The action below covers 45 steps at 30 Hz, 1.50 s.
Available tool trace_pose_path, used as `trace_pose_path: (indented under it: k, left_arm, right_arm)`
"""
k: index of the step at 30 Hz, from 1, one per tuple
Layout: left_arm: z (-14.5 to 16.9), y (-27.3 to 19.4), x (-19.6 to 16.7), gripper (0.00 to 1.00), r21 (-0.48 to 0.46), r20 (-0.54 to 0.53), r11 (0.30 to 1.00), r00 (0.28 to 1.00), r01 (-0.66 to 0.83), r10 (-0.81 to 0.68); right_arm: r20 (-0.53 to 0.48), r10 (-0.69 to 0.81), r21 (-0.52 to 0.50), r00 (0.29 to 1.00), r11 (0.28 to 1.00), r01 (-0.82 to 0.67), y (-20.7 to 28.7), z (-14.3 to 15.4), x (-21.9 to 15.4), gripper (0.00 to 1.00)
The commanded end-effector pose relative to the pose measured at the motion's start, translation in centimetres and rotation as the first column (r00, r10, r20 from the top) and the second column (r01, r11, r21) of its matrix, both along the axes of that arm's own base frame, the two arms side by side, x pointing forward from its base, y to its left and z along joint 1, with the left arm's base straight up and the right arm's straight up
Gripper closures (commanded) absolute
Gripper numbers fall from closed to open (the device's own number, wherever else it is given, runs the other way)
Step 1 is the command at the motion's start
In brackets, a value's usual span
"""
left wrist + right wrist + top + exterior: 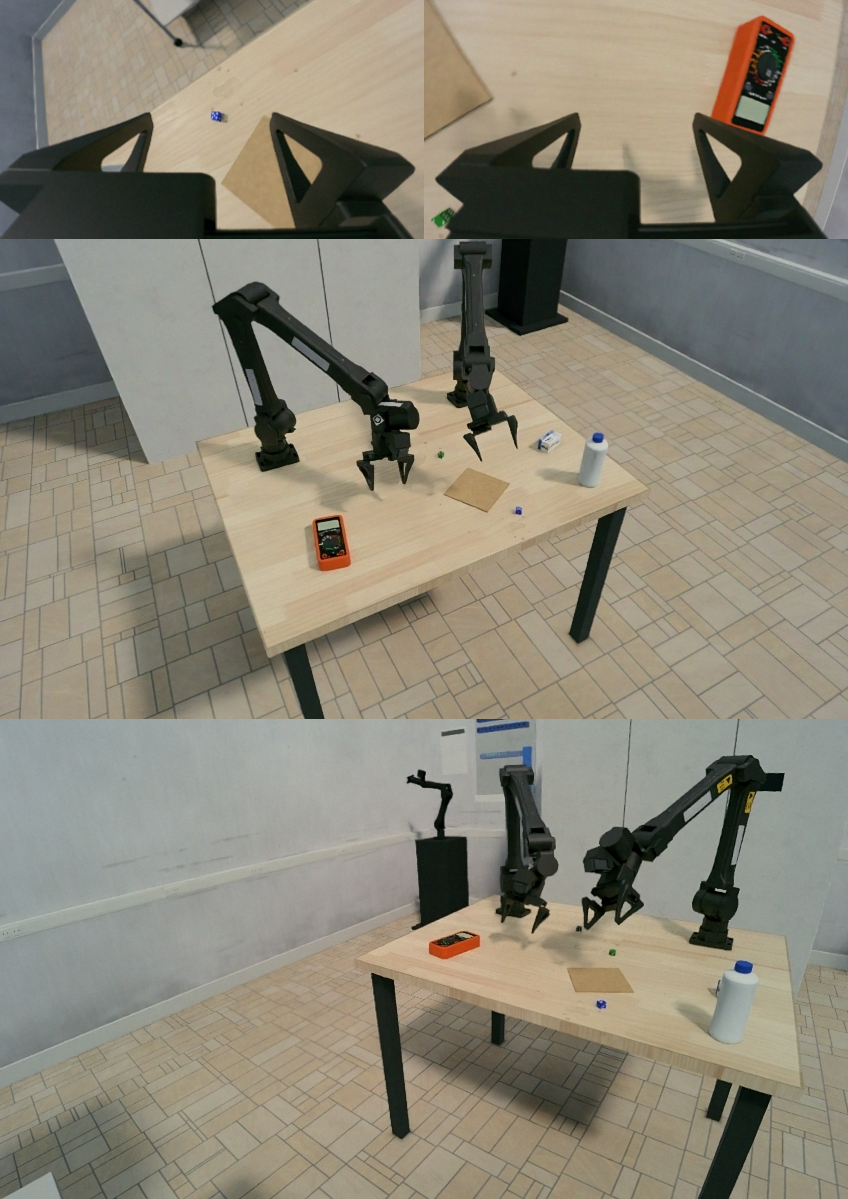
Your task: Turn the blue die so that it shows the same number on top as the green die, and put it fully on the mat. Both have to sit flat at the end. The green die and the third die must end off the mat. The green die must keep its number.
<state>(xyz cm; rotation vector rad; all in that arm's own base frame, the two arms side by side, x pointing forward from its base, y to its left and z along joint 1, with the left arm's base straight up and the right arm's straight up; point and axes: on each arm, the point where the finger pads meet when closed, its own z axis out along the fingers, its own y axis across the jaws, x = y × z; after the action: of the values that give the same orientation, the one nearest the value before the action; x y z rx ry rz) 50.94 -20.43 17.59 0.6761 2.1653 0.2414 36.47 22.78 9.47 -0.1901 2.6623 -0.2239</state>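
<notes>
The blue die (518, 510) (601, 1004) (216, 116) rests on the table off the mat, near the front edge. The brown square mat (476, 488) (599, 980) (264, 169) (449, 75) carries no die. The green die (440, 454) (612, 952) (443, 217) is behind the mat. The third die (578, 928), black, is farther back, hidden in the top view. Top numbers are too small to read surely. My left gripper (498, 453) (603, 925) is open and empty, above the table behind the mat. My right gripper (388, 485) (518, 926) is open and empty, above the table between multimeter and green die.
An orange multimeter (331, 542) (454, 945) (767, 70) lies on the right arm's side. A white bottle (592, 462) (733, 1007) with a blue cap stands on the left arm's side, near a small white-and-blue box (549, 441). The table's front edge runs close to the blue die.
</notes>
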Motion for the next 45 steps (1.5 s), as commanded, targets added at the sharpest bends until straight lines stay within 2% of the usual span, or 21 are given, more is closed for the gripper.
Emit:
trace_pose_path:
  k: [1, 4, 6, 10, 16, 21, 25, 34, 36, 38, 41, 45]
  left_arm:
    - [-1.4, -1.6, 2.7, 0.00, -0.129, 0.115, 0.988, 0.989, -0.083, 0.098]
    - [-4.0, -1.5, 3.8, 0.00, -0.211, 0.187, 0.967, 0.965, -0.146, 0.186]
    - [-4.0, -1.5, 3.8, 0.00, -0.211, 0.187, 0.967, 0.965, -0.146, 0.186]
    - [-7.4, -0.8, 4.3, 0.00, -0.330, 0.268, 0.920, 0.913, -0.213, 0.308]
    - [-11.2, 1.0, 3.1, 0.00, -0.466, 0.338, 0.844, 0.829, -0.265, 0.447]
    - [-11.9, 1.7, 2.9, 0.00, -0.546, 0.373, 0.794, 0.771, -0.268, 0.516]
    - [-12.9, 2.6, 2.0, 0.00, -0.544, 0.370, 0.790, 0.764, -0.284, 0.529]
    - [-12.7, 2.5, 2.4, 0.00, -0.538, 0.383, 0.794, 0.757, -0.283, 0.529]
    - [-12.9, 2.4, 2.4, 0.00, -0.535, 0.382, 0.796, 0.759, -0.284, 0.528]
    - [-12.2, 2.8, 2.6, 0.00, -0.544, 0.387, 0.790, 0.751, -0.282, 0.535]
    - [-12.2, 2.8, 2.6, 0.00, -0.544, 0.387, 0.790, 0.751, -0.282, 0.535]
    - [-10.7, 3.4, 3.9, 0.45, -0.523, 0.399, 0.806, 0.756, -0.278, 0.519]
  right_arm:
    - [-0.014, 0.258, 0.000, 0.966, 0.966, -0.258, 4.7, -1.1, -1.3, 0.00]
    - [-0.005, 0.437, 0.058, 0.900, 0.898, -0.436, 9.3, -1.1, -3.5, 0.00]
    - [-0.005, 0.437, 0.058, 0.900, 0.898, -0.436, 9.3, -1.1, -3.5, 0.00]
    - [0.010, 0.645, 0.120, 0.764, 0.758, -0.641, 14.1, -1.7, -7.7, 0.00]
    - [0.126, 0.817, 0.186, 0.562, 0.537, -0.823, 20.9, 1.1, -12.8, 0.00]
    - [0.205, 0.856, 0.194, 0.474, 0.439, -0.877, 24.3, 3.6, -15.2, 0.00]
    - [0.216, 0.846, 0.205, 0.487, 0.448, -0.870, 24.3, 4.1, -15.1, 0.00]
    - [0.210, 0.846, 0.207, 0.490, 0.451, -0.868, 24.2, 3.8, -15.2, 0.00]
    - [0.193, 0.861, 0.184, 0.471, 0.439, -0.879, 22.5, 2.7, -15.3, 0.00]
    - [0.207, 0.875, 0.164, 0.437, 0.410, -0.897, 21.7, 2.9, -15.4, 0.00]
    - [0.230, 0.860, 0.179, 0.455, 0.422, -0.889, 21.5, 3.2, -15.1, 0.00]
    - [0.378, 0.769, 0.199, 0.515, 0.476, -0.856, 19.9, 5.0, -11.4, 0.00]
